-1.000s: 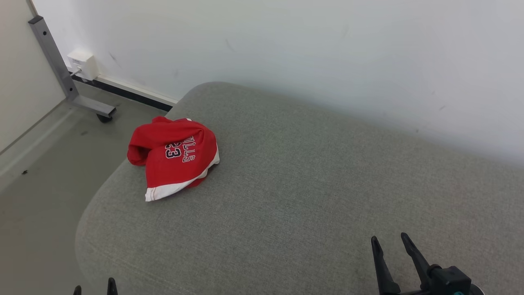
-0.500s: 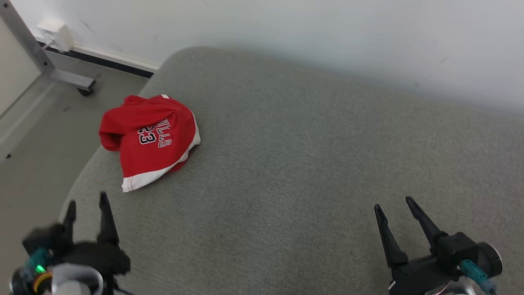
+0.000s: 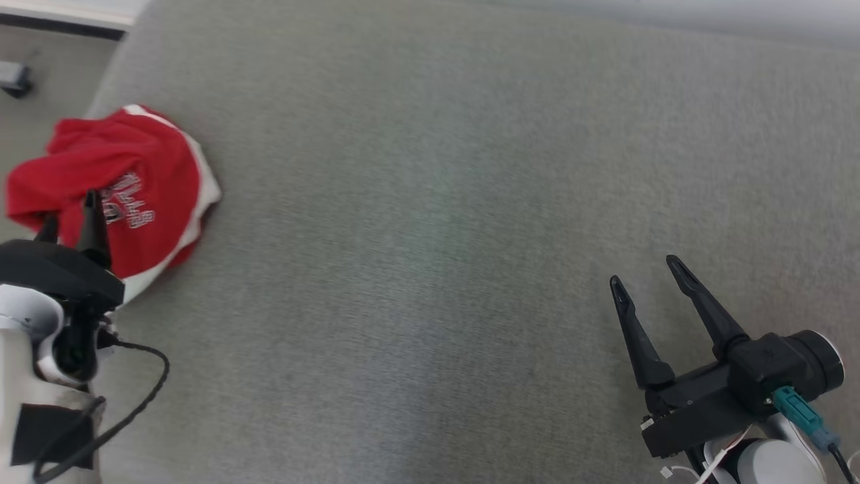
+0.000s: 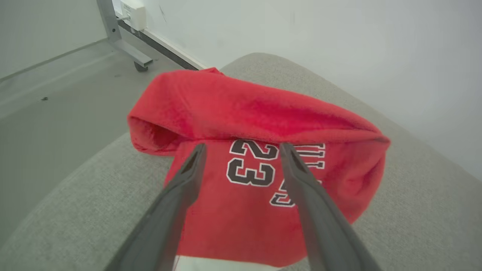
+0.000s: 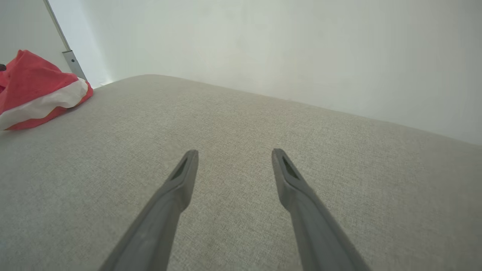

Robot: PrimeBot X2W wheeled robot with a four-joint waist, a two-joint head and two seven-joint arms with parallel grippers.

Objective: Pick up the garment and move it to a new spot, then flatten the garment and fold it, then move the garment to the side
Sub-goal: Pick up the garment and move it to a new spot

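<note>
The garment (image 3: 127, 181) is a crumpled red jersey with a white hem and the number 23, lying near the left edge of a grey cushioned surface (image 3: 437, 202). My left gripper (image 3: 67, 215) hovers over its near side, open, nothing between the fingers. In the left wrist view the garment (image 4: 260, 124) lies just past the open left gripper (image 4: 241, 146), whose tips frame the printed 23. My right gripper (image 3: 645, 269) stands open at the lower right, well away from the cloth. The right wrist view has the open right gripper (image 5: 233, 154) over bare cushion and the garment (image 5: 37, 94) at far left.
The cushion's left edge drops to a grey floor (image 4: 49, 105). A metal frame leg on a caster (image 4: 128, 52) and a white wall box (image 4: 131, 13) stand by the wall (image 4: 320, 49) behind. The cushion stretches bare to the right of the garment.
The head camera has tilted down and turned, shifting the whole picture. My left gripper has reached forward to the garment's near side. Both grippers stay open; the garment lies as before.
</note>
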